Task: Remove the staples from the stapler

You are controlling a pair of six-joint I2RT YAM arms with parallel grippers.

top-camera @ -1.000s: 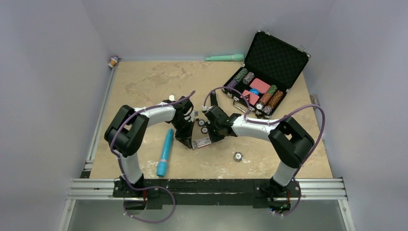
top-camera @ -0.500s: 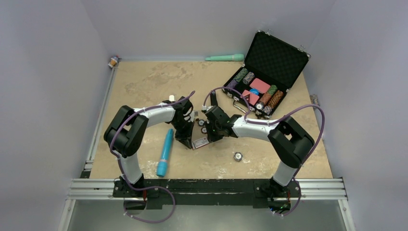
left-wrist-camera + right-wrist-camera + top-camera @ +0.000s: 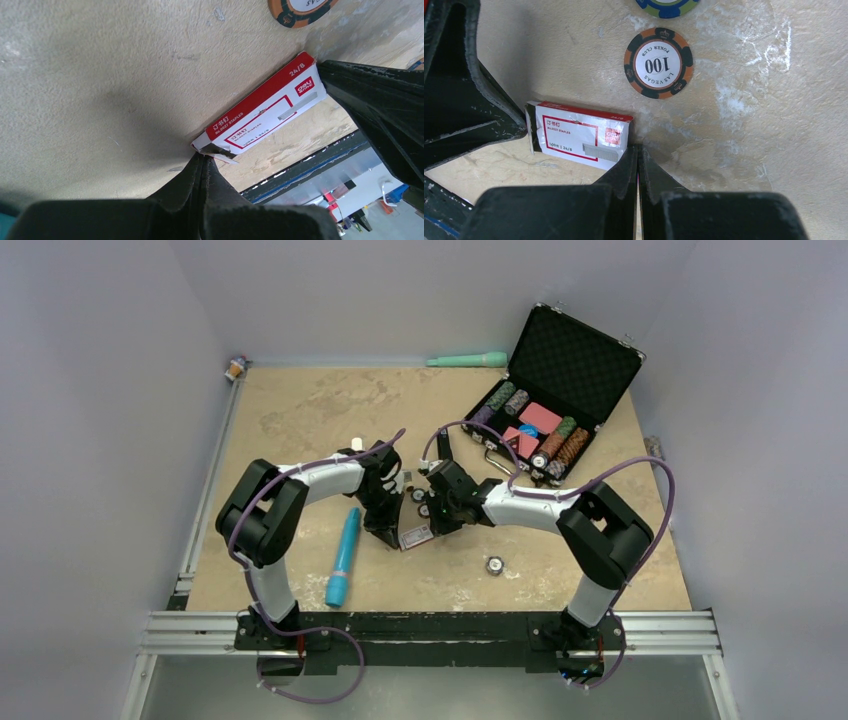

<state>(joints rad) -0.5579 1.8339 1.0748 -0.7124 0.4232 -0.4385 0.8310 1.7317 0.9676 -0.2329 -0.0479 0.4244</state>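
On the beige worktop [image 3: 300, 410], left of the middle and toward the near edge, lies a blue plastic cylindrical tube [image 3: 342, 556], apart from both arms and not part of this step.

Just right of it, the left gripper [image 3: 202, 162] points down at the surface. Its two black fingers are pressed together, and their tip touches the torn flap end of a small red and white cardboard box of staples [image 3: 262, 115]. I cannot tell if the thin flap is caught between the pads.

The box lies flat near the middle of the worktop, between the two grippers. It seems they meet it from opposite ends so that it cannot slide away.

The right gripper [image 3: 638, 152] has its fingers together too, with the tip against the short end of the box, opposite the torn flap. An orange and black poker chip [image 3: 658, 62] lies just beyond the box, not touching it.

Further right, toward the near edge, is a small round object [image 3: 494, 565]. In the far right corner stands an open black case [image 3: 575, 355] with chips.

The slim black stapler I cannot find in any view; it may be hidden under the arms. In my judgement, the unloading is not yet begun.
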